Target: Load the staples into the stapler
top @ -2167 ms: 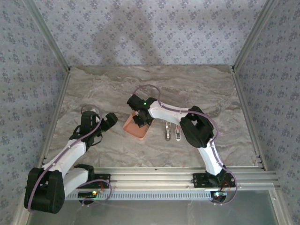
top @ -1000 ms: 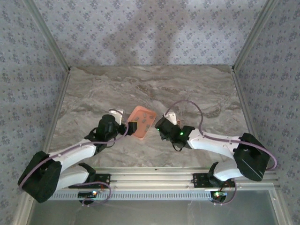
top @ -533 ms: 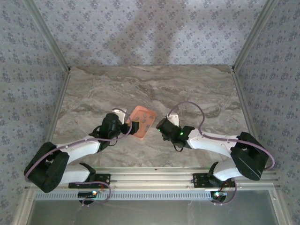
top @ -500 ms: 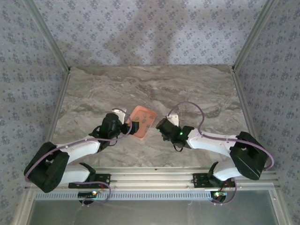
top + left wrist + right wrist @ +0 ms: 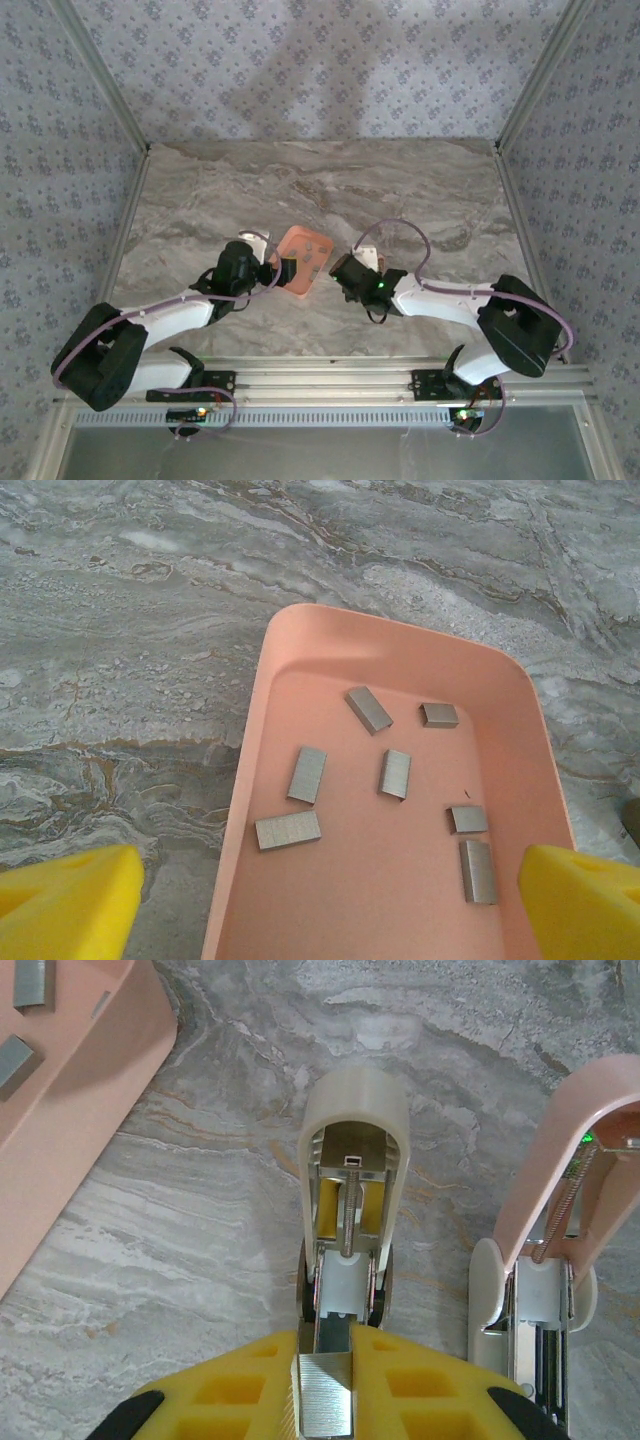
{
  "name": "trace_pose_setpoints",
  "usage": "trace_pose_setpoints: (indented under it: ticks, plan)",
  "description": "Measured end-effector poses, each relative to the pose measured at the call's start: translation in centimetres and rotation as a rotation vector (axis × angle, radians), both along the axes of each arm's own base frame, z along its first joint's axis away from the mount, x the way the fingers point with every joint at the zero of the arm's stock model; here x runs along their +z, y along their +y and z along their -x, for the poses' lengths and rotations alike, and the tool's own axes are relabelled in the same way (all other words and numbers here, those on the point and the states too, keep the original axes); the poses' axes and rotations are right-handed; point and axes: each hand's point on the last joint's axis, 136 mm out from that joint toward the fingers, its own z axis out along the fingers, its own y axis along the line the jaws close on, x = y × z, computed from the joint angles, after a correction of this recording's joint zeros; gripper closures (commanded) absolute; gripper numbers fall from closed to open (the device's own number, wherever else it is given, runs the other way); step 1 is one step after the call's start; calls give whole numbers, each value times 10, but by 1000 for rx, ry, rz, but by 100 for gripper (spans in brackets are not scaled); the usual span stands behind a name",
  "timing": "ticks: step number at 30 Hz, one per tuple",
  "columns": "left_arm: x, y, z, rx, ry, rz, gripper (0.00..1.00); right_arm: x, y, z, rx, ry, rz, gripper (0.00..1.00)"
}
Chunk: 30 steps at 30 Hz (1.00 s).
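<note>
We log: right claw (image 5: 325, 1348) clamped on staples (image 5: 325, 1400), lined up behind the open stapler (image 5: 355, 1110), we judge for loading; left claw (image 5: 325, 905) spread wide over the tray (image 5: 400, 645).

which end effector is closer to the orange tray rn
Left. The left end effector straddles the tray at its left side, fingers open. The right end effector is off to the tray's right, apart from it, holding a staple strip at the white stapler.

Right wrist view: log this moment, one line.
right tool: shut on grey metal staple strip | ahead: open white plastic stapler | left tool: open at salmon-orange tray
</note>
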Motion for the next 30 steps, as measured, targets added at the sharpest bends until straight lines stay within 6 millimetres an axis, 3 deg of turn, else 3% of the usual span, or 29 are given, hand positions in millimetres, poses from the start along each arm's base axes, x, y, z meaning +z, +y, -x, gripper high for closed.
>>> trace_pose_setpoints:
  ticks: [30]
  plan:
    - [4,-5,-7,0,-3,2,4,-15,-3,2,-12,24,24,82]
